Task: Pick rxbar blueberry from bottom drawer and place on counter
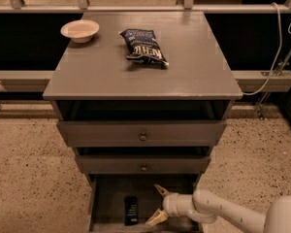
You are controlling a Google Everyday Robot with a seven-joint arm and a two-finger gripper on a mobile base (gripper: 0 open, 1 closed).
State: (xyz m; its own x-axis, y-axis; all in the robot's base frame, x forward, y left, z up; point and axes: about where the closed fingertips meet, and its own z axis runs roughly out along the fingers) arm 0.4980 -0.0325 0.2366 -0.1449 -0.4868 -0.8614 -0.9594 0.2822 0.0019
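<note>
The bottom drawer (100,198) is pulled out toward the camera and stands open. It contains 1 item: the rxbar blueberry (131,210), a dark flat wrapper lying on the drawer floor left of centre, with its long axis running front to back. The gripper (156,205) is inside the same drawer, just beside the bar on its right. Its 2 tan fingers (160,190) are spread wide, 1 toward the back of the drawer and 1 toward the front, with the tips pointing left at the bar. The jaws hold nothing, and a strip of drawer floor shows between the tips and the wrapper. The white arm (218,210) enters from the lower right corner and crosses over the drawer's right side.

Above it, the middle drawer (184,164) is pulled out partly; its contents are hidden from this angle. The top drawer (97,133) is also partly out under the counter edge. Its interior is dark and its contents cannot be made out. Each of these 2 drawers has 1 round knob at the centre of its front.

The counter (102,76) holds 2 items. A crinkled dark chip bag (144,46) lies flat near the centre of the rear half. A shallow pale bowl (80,30) sits upright at the rear left corner, well apart from the bag.
</note>
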